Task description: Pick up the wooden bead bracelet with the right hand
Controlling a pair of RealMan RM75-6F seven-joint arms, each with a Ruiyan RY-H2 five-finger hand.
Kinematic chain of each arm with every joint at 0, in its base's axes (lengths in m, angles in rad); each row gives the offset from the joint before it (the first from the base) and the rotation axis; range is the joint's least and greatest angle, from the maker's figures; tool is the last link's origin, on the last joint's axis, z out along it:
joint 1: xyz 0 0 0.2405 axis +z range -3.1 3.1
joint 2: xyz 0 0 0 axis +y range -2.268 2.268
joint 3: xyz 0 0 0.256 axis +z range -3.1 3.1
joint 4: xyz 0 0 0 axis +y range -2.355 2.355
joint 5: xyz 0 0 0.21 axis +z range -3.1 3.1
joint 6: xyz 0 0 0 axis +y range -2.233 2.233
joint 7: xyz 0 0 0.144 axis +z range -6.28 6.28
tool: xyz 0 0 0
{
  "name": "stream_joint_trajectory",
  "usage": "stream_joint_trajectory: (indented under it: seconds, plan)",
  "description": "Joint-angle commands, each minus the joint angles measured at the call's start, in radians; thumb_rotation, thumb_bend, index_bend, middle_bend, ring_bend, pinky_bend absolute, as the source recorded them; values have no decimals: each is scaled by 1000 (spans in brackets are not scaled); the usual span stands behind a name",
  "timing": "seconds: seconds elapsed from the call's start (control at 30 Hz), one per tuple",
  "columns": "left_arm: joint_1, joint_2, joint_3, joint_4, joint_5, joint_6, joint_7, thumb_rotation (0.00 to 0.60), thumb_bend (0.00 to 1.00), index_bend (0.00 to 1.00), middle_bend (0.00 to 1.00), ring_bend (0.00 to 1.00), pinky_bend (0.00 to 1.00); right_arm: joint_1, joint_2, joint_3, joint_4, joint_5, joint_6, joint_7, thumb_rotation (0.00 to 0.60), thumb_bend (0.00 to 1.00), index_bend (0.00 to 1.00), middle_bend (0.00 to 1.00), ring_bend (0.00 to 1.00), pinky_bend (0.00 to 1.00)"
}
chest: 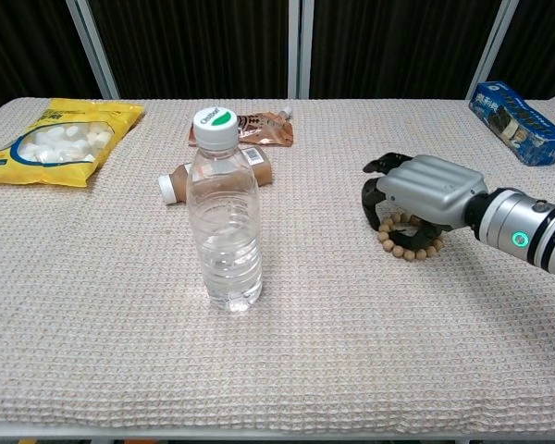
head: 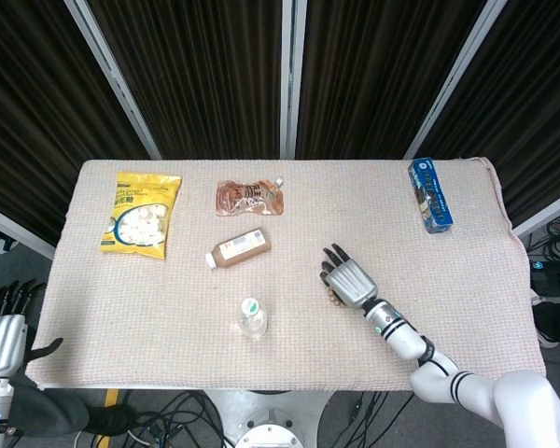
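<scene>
One view shows bracelet (chest: 409,241) under hand (chest: 424,192).

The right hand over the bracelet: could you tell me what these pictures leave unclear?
- Wooden bead bracelet: the right hand covers its far side in the chest view and nearly all of it in the head view.
- Whether the fingers touch the beads: hidden by the palm in the head view, unclear in the chest view.
- Left hand: cut by the head view's edge, absent from the chest view.

Lab test rig: black curtains (head: 196,75) on metal frame, cloth-covered table (head: 121,317), loose cables (head: 177,411) underneath.
</scene>
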Motion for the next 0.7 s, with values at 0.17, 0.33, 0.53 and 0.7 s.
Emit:
stream_joint_trajectory:
  seconds: [0.17, 0.33, 0.53, 0.7]
  plan:
    - [1, -3, 0, 8, 4, 2, -11, 600, 0, 149, 81, 0, 0, -46, 53, 7, -49, 8, 88, 40, 600, 529, 668, 368, 122, 4]
    - [-4, -4, -1, 10, 9, -1, -11, 600, 0, 150, 80, 0, 0, -101, 181, 61, -235, 85, 135, 171, 600, 567, 671, 389, 149, 8]
    - [-16, -1, -3, 1, 16, -11, -2, 600, 0, 149, 80, 0, 0, -138, 383, 136, -439, 239, 24, 465, 600, 656, 671, 458, 221, 40]
    - [-26, 6, -4, -11, 19, -22, 13, 600, 0, 149, 80, 0, 0, -152, 489, 157, -473, 278, -129, 799, 600, 771, 674, 513, 257, 41]
